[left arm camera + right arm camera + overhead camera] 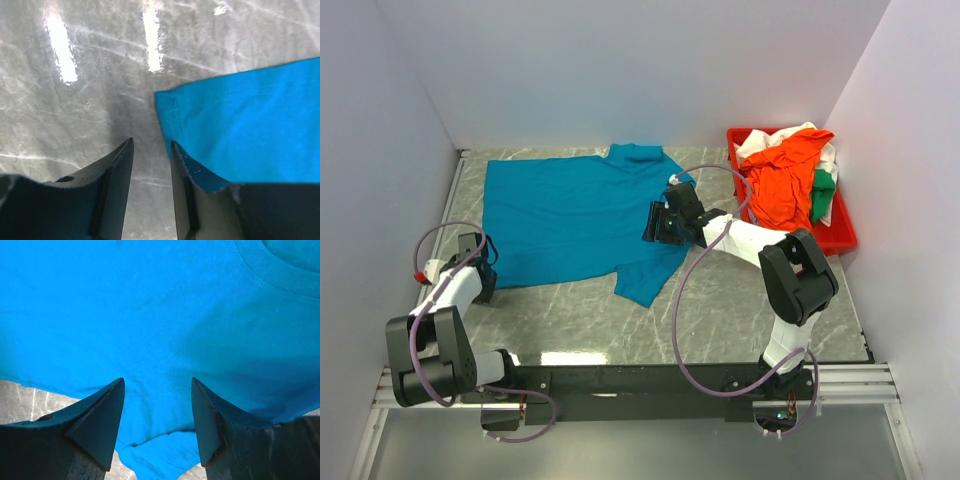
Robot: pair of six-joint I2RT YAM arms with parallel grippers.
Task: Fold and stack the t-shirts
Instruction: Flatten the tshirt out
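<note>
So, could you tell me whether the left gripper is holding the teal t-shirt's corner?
No, the left gripper is open, bare table showing in its gap and the teal t-shirt just beside it.

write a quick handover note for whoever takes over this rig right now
Left gripper: open, empty, at the teal t-shirt's near-left corner.
Right gripper: open, empty, low over that shirt's collar end.
The teal t-shirt lies spread flat on the table, unfolded.
Orange t-shirt, white t-shirt, green t-shirt: heaped in the red tray.
Done: nothing folded or stacked. Left: fold each, stack them.
</note>
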